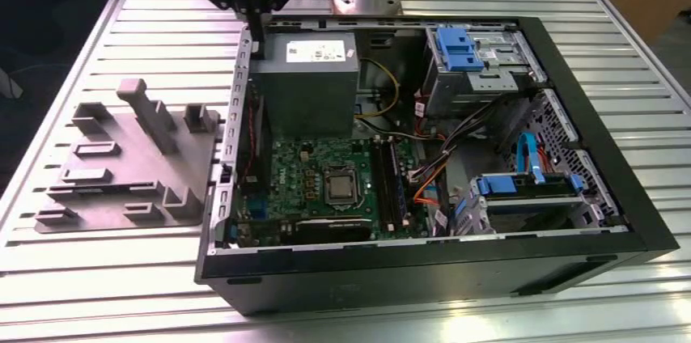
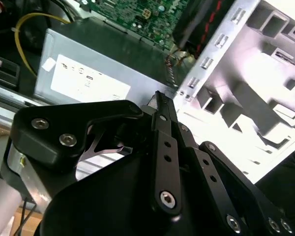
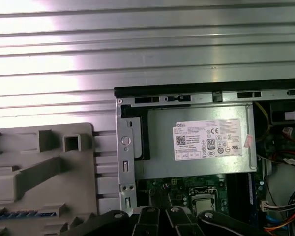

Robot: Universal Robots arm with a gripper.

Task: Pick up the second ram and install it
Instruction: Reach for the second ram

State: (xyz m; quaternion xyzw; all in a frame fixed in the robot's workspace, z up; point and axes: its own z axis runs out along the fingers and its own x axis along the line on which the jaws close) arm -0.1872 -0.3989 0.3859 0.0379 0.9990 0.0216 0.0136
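1 gripper [image 1: 256,27] hangs over the 11 o'clock corner of the open computer case [image 1: 432,266], above the power supply [image 1: 307,76]. Its jaws are drawn together, with nothing seen between them. The 2nd ram [image 3: 24,214] is not in hand. In the first wrist view it shows as a bluish strip standing on edge in a slot of the grey fixture [image 1: 119,197]. That fixture lies on the table [image 1: 108,286] at 9 o'clock from the case. Gripper and stick are well apart, with the case wall between them.

Assessment of the pick: the jaws should part before any descent, centre on the stick's length and close on its flat faces. The lift should run straight along the slot so the board neither binds nor bends.

Count: 1 arm, 1 gripper, 1 case, 1 fixture, 1 power supply, 1 motherboard [image 1: 313,173], 1 ram stick in the fixture. The board's slots cannot be counted reliably.
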